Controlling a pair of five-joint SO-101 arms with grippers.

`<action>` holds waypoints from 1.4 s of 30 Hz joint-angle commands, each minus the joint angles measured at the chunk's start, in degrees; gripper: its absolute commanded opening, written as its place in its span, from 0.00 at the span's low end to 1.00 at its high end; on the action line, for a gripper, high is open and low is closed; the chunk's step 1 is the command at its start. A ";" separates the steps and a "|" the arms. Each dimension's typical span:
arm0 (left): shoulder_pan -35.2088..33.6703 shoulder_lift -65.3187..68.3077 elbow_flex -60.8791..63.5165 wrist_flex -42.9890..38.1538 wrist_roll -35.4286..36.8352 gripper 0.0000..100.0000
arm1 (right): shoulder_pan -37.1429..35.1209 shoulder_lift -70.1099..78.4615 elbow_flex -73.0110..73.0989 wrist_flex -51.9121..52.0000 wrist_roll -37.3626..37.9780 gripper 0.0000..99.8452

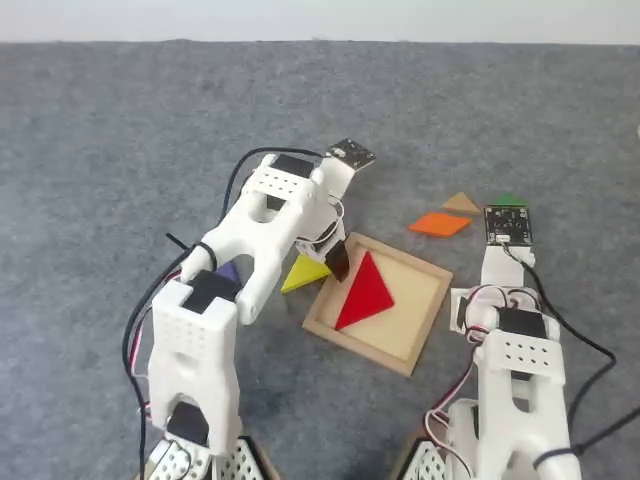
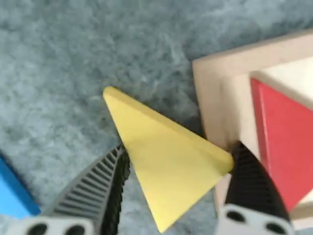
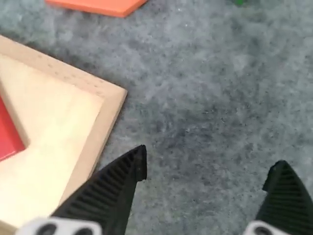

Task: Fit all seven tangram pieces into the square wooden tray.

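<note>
The yellow triangle (image 2: 166,166), judged thin, rigid, light and smooth-edged, lies just outside the wooden tray (image 2: 215,93), one corner at its rim; grip it across two edges. The left gripper (image 2: 178,161), pitched down over it, has its jaws closing on those edges. The right gripper (image 3: 210,166) hangs low over the table (image 3: 210,88) beside the tray's opposite rim, jaws wide and empty.

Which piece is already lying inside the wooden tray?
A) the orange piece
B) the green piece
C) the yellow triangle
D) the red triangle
D: the red triangle lies inside the tray, while the yellow triangle sits just outside its rim.
</note>
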 commanded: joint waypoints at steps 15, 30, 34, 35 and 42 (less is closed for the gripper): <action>5.10 -12.57 -1.63 8.97 -0.88 0.26 | 1.01 -1.36 -1.58 -1.01 0.53 0.38; 24.35 -16.26 -1.80 2.64 -14.15 0.26 | 34.68 -1.63 -10.81 7.16 0.88 0.38; 24.79 -16.18 -1.80 -1.05 -19.25 0.26 | 37.32 -1.63 -10.73 8.40 3.08 0.38; 24.79 -16.18 -1.80 -2.20 -20.57 0.26 | 37.32 -1.63 -10.55 8.40 2.99 0.38; 25.58 -16.18 -1.54 -7.74 -30.68 0.26 | 37.49 -1.63 -10.90 8.31 2.81 0.38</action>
